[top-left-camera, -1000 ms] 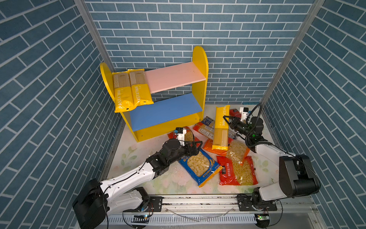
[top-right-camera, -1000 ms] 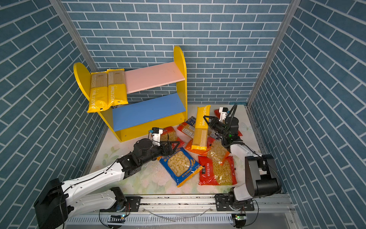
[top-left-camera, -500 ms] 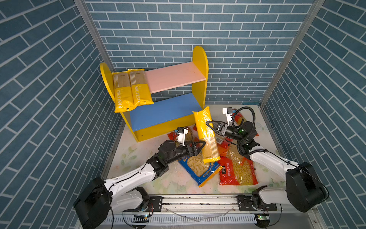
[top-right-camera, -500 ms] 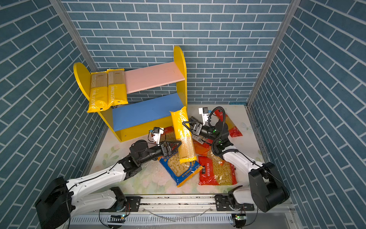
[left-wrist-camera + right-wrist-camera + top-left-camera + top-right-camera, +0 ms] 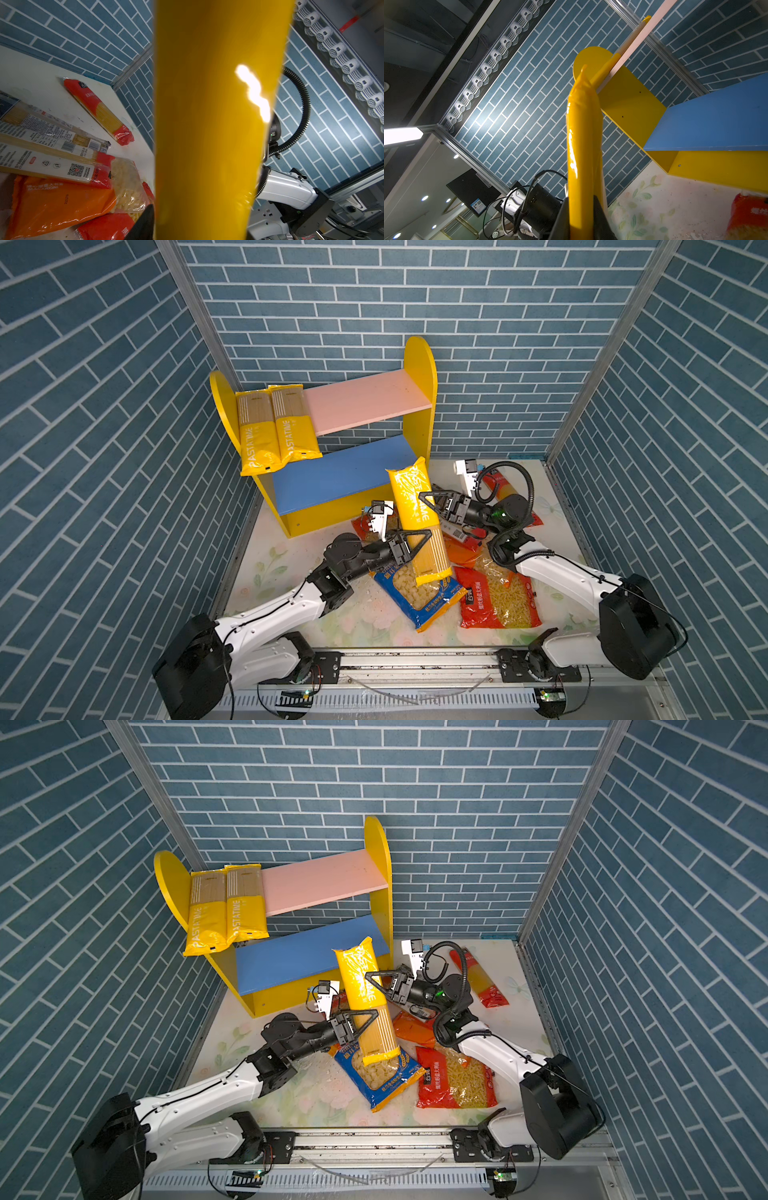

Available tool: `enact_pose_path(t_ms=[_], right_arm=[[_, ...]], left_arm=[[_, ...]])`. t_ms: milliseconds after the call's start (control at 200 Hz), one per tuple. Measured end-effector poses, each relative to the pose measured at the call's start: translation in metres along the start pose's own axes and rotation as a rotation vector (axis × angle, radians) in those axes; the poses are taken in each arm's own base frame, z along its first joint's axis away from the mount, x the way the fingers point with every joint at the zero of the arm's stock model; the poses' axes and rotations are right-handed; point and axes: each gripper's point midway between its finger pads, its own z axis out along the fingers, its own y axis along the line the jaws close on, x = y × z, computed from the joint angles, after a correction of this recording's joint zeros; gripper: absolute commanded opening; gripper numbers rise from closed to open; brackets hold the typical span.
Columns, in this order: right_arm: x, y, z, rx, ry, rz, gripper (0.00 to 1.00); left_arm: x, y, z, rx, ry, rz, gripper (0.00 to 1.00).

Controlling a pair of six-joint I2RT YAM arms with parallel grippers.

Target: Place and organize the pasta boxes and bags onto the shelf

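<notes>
Blue brick walls (image 5: 415, 302) stand all around, and the floor (image 5: 291, 572) has flowers on it. One long yellow spaghetti pack (image 5: 407, 497) is up in the air, standing almost straight. It is just in front of the shelf (image 5: 419, 406), near the shelf's tall right side. My right gripper (image 5: 426, 504) pinches it tight around the middle. My left gripper (image 5: 422, 540) sits around the pack lower down, but I cannot tell if it is squeezing yet.

I think I am passing the pack from my right hand to my left. To do it well, my left jaws should squeeze firmly before my right jaws let go. The pack is shiny and long, so it could slip or tip over.

Two yellow packs (image 5: 291, 427) lie on the pink board (image 5: 365, 402) at the shelf's left end, and they hang over its front edge. I should lay this one flat beside them, the same way round, and not bump them. The blue board (image 5: 332, 477) below has nothing on it. A blue bag (image 5: 419, 597), a red bag (image 5: 498, 597) and a red spaghetti pack (image 5: 478, 977) lie on the floor in front of the shelf, waiting.
</notes>
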Motion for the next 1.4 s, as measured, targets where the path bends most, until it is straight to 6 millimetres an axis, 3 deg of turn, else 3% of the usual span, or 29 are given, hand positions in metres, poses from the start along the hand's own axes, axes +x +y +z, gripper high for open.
enact_pose_path(t_ms=[340, 560, 770, 865, 990, 1180, 1275, 1401], right_arm=[[-0.001, -0.008, 0.006, 0.009, -0.023, 0.047, 0.30], [-0.011, -0.009, 0.006, 0.013, -0.077, 0.060, 0.53], [-0.012, -0.017, -0.002, 0.049, -0.132, 0.072, 0.61], [-0.003, -0.028, -0.014, 0.100, -0.160, 0.100, 0.65], [0.008, -0.039, -0.031, 0.162, -0.193, 0.129, 0.71], [0.012, -0.028, -0.041, 0.171, -0.226, 0.123, 0.86], [0.022, -0.012, -0.033, 0.138, -0.203, 0.124, 0.87], [0.035, -0.002, -0.020, 0.111, -0.169, 0.125, 0.86]], left_arm=[[-0.009, -0.002, -0.006, -0.028, -0.044, 0.026, 0.17], [-0.012, 0.004, -0.007, -0.058, -0.065, 0.034, 0.12], [-0.022, 0.011, -0.016, -0.135, -0.096, 0.077, 0.10], [-0.042, 0.007, -0.020, -0.178, -0.130, 0.121, 0.10], [-0.083, -0.019, -0.021, -0.173, -0.210, 0.189, 0.10], [-0.137, -0.057, -0.021, -0.127, -0.320, 0.247, 0.11], [-0.154, -0.058, -0.020, -0.127, -0.351, 0.240, 0.11], [-0.163, -0.038, -0.017, -0.159, -0.368, 0.194, 0.11]])
